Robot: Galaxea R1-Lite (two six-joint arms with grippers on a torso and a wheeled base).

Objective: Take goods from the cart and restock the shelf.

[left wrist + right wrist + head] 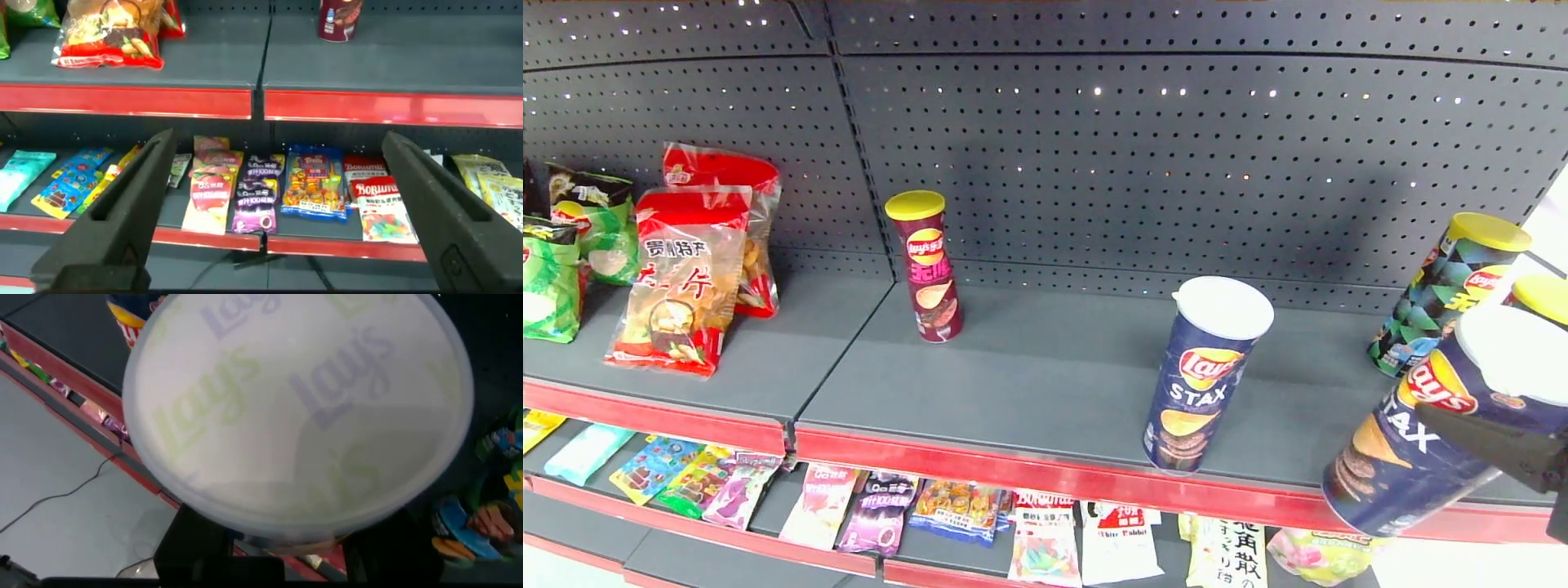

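Observation:
My right gripper (1490,443) is shut on a blue chips can (1417,429) with a white lid (298,408). The can is tilted and hangs over the front right edge of the grey shelf (1045,384). A second blue can (1205,376) stands upright near the shelf front, to the left of the held one. A maroon can with a yellow lid (925,265) stands further back. My left gripper (278,229) is open and holds nothing; it sits low, facing the lower shelf.
Dark patterned cans with yellow lids (1450,294) stand at the back right. Red snack bags (682,278) and green bags (556,261) fill the left bay. Candy packets (310,192) lie along the lower shelf. The red shelf lip (1013,472) runs across the front.

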